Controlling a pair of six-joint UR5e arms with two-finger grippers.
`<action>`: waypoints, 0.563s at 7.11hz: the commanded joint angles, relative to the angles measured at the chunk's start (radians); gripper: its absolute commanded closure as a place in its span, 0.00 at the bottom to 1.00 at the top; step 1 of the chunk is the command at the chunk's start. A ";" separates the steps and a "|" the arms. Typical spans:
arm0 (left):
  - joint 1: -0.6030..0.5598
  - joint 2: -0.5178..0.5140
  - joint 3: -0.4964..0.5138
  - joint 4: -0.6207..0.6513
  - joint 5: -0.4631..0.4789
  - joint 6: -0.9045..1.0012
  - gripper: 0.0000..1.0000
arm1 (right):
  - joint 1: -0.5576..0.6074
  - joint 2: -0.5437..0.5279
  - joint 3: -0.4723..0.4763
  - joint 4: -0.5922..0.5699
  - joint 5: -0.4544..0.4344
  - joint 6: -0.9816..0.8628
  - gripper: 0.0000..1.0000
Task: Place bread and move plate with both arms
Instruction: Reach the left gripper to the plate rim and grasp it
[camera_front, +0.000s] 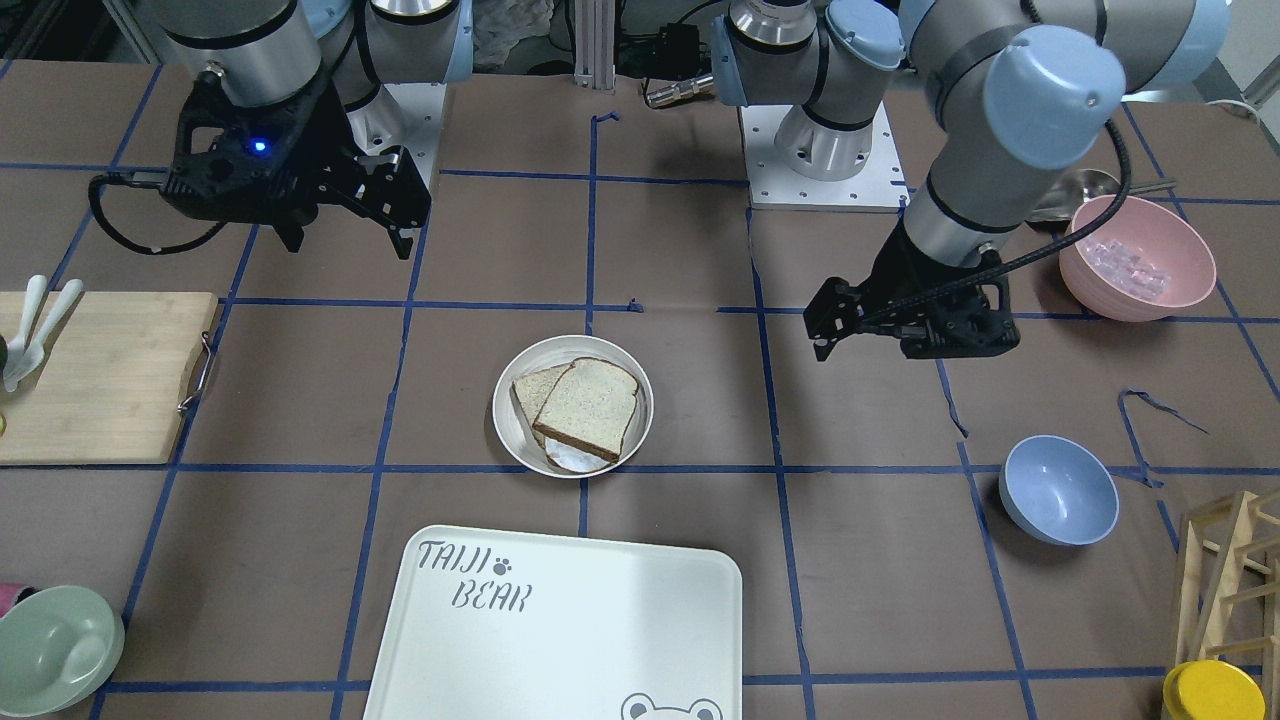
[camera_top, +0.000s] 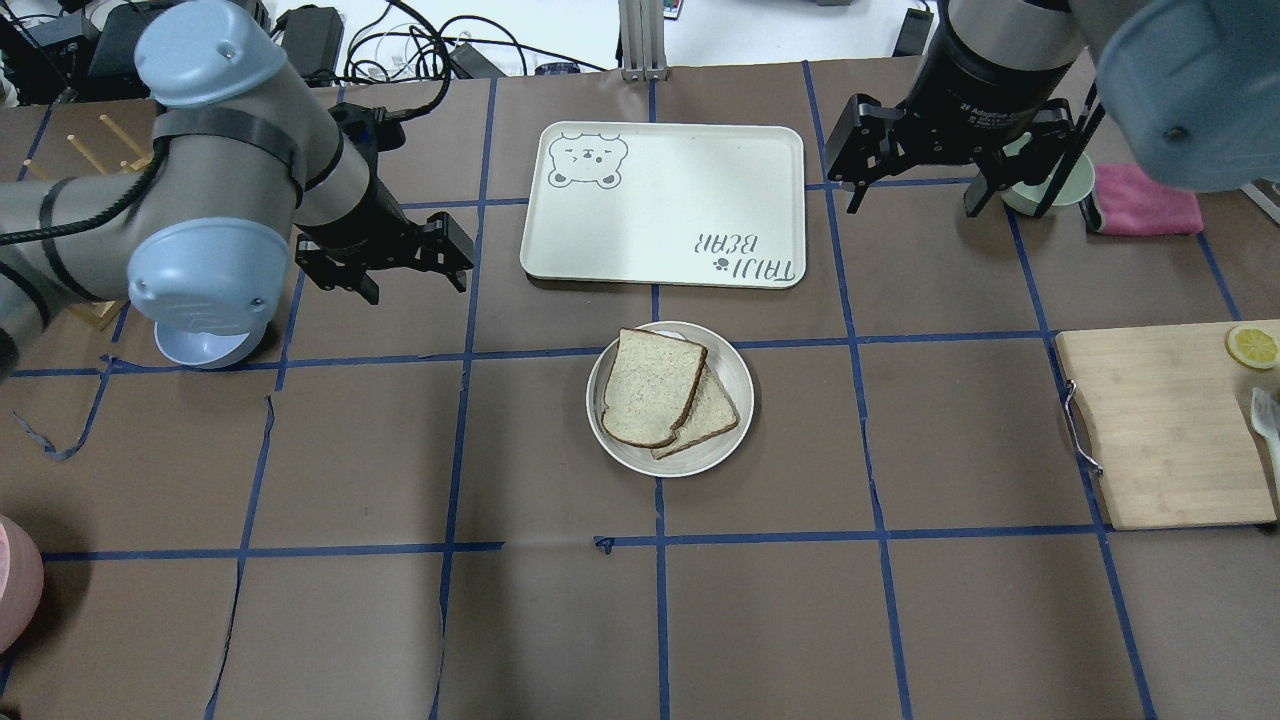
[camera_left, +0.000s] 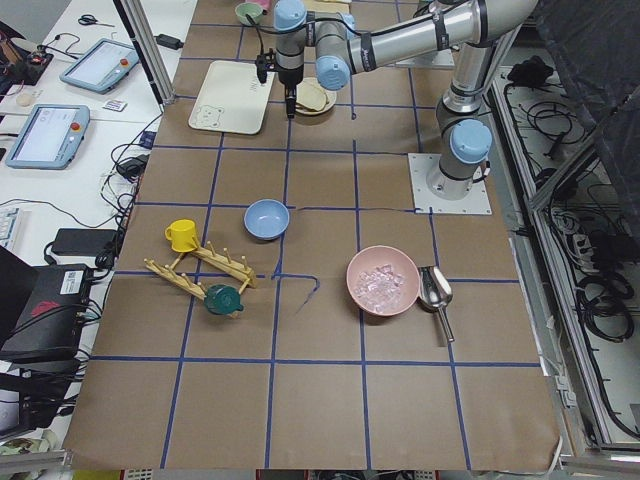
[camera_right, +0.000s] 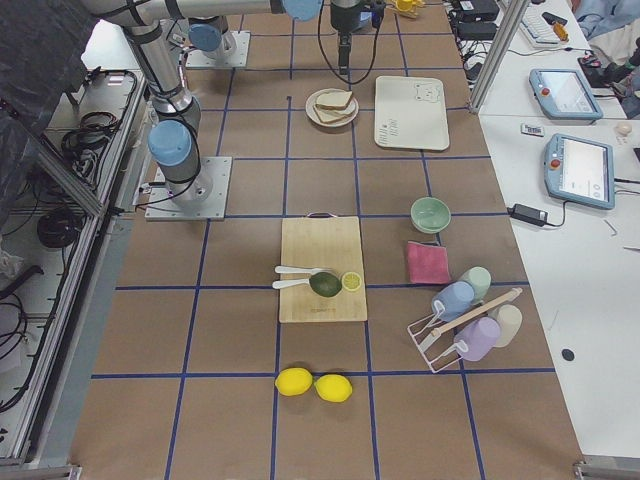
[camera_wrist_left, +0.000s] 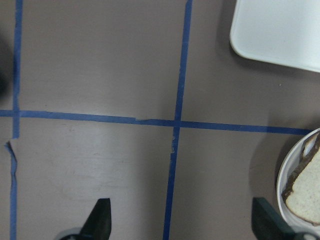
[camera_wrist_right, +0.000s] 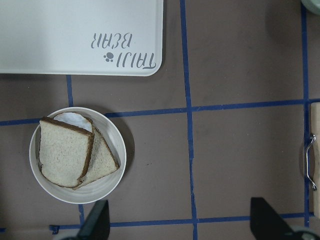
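Note:
The white plate (camera_top: 738, 368) sits mid-table and holds two bread slices. The dark-crusted bread (camera_top: 650, 385) lies on top, overlapping a paler slice (camera_top: 715, 415). The plate (camera_front: 505, 425) and bread (camera_front: 588, 407) also show in the front view. My left gripper (camera_top: 415, 285) is open and empty, hovering apart from the plate on its left; its wrist view catches the plate's rim (camera_wrist_left: 285, 175). My right gripper (camera_top: 915, 205) is open and empty, high at the far right; its wrist view shows the plate (camera_wrist_right: 117, 150) and bread (camera_wrist_right: 65, 155) below.
The "TAIJI BEAR" tray (camera_top: 660, 200) lies just beyond the plate. A wooden cutting board (camera_top: 1160, 420) is at the right. A blue bowl (camera_front: 1058, 490) and a pink bowl (camera_front: 1135, 255) stand on the left arm's side. A green bowl (camera_front: 55, 650) is near the right gripper.

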 joint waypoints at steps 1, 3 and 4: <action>-0.072 -0.115 -0.027 0.164 -0.005 -0.008 0.06 | -0.006 0.003 0.003 -0.033 -0.005 -0.028 0.00; -0.126 -0.186 -0.027 0.189 -0.005 0.025 0.32 | -0.006 0.003 0.003 -0.033 -0.005 -0.029 0.00; -0.130 -0.206 -0.029 0.201 -0.005 0.067 0.32 | -0.006 0.003 0.003 -0.022 -0.006 -0.029 0.00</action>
